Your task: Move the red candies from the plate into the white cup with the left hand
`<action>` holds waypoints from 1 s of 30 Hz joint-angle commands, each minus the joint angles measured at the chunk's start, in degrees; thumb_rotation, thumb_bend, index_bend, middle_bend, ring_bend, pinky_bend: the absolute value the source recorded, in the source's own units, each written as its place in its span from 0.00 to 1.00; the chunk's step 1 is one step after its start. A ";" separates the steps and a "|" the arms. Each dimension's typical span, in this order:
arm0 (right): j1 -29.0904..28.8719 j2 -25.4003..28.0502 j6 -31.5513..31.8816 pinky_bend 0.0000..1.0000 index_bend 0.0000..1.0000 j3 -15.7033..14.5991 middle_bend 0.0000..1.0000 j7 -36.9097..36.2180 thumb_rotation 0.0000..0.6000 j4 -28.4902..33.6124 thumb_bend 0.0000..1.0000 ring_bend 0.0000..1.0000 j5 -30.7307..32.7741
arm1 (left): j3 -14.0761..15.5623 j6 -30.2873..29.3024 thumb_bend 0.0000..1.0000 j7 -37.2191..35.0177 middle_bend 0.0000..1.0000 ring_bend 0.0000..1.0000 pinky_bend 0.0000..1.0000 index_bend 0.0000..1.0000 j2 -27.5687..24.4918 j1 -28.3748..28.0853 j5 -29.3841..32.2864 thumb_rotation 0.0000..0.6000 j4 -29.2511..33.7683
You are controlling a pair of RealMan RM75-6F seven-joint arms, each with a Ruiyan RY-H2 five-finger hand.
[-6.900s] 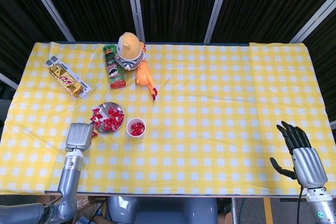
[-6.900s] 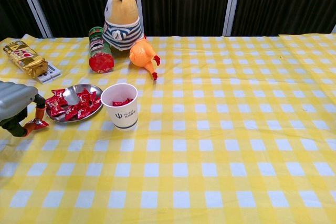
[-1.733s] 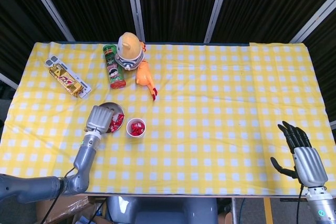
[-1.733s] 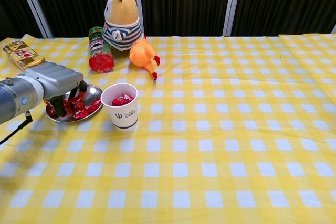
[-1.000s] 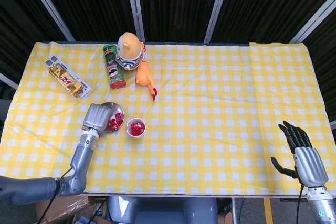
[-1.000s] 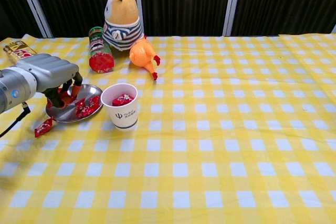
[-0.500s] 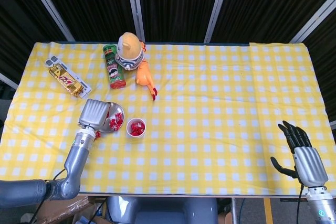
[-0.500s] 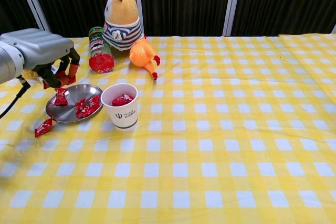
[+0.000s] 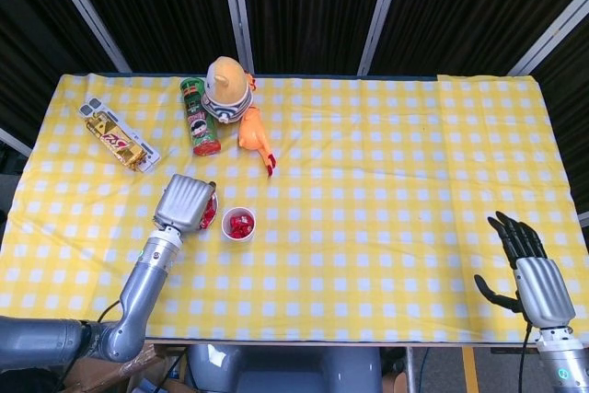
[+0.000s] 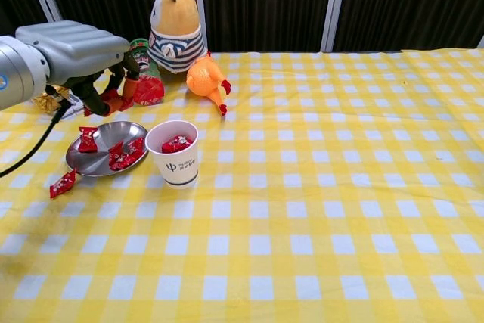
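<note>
Under your left hand [image 10: 102, 81], and a little toward you, lies the plate [image 10: 91, 161] with a few red candies [image 10: 125, 153] on it. The hand hangs above the plate's far side, fingers curled downward. Something red shows between the fingertips [image 10: 127, 90] in the chest view, so I judge it is holding a candy, though the grip itself is not sharp enough to be sure. One stray candy [image 10: 62, 183] sits on the bench [image 10: 318, 209] just off the plate's near rim, on the side away from the cup.

The relation that matters now: the white cup [image 10: 173, 153] stands just beside the plate, to the right of your left hand and a little nearer to you. It stands upright, mouth open upward, with candies already inside. So I think the coming move is a short sideways carry to the right until the fingertips are over the mouth, and only then you let go.

Your right hand [image 9: 532, 275] is well apart at the other end of the bench, fingers spread, holding nothing.

Beyond the left hand stand a green can [image 9: 199, 117], a plush toy [image 10: 175, 24] and an orange toy [image 10: 206, 79].
</note>
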State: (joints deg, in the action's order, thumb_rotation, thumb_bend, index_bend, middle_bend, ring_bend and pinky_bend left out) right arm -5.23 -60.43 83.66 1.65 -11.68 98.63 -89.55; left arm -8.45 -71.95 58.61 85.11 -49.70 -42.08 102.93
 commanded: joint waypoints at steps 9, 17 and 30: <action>-0.07 0.18 -0.02 0.00 0.00 0.02 0.00 -0.47 1.00 -0.02 0.39 0.00 -0.15 | -0.19 0.05 0.49 2.98 0.61 0.80 0.89 0.52 6.23 -3.14 0.70 1.00 -0.81; -0.03 0.18 0.11 0.00 0.00 -0.13 0.00 -0.41 1.00 0.00 0.39 0.00 -0.54 | -0.43 -0.53 0.49 3.37 0.61 0.80 0.89 0.51 8.65 -3.98 1.27 1.00 -1.71; -0.03 0.23 0.09 0.00 0.00 -0.20 0.00 -0.35 1.00 0.08 0.39 0.00 -0.61 | -0.57 -0.55 0.43 2.73 0.51 0.80 0.89 0.43 9.18 -4.43 1.74 1.00 -2.56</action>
State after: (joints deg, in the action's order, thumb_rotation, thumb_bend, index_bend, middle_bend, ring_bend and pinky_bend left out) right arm -5.27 -60.20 83.74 1.46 -12.03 98.71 -90.16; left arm -9.05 -72.54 61.42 94.26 -54.11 -40.25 100.44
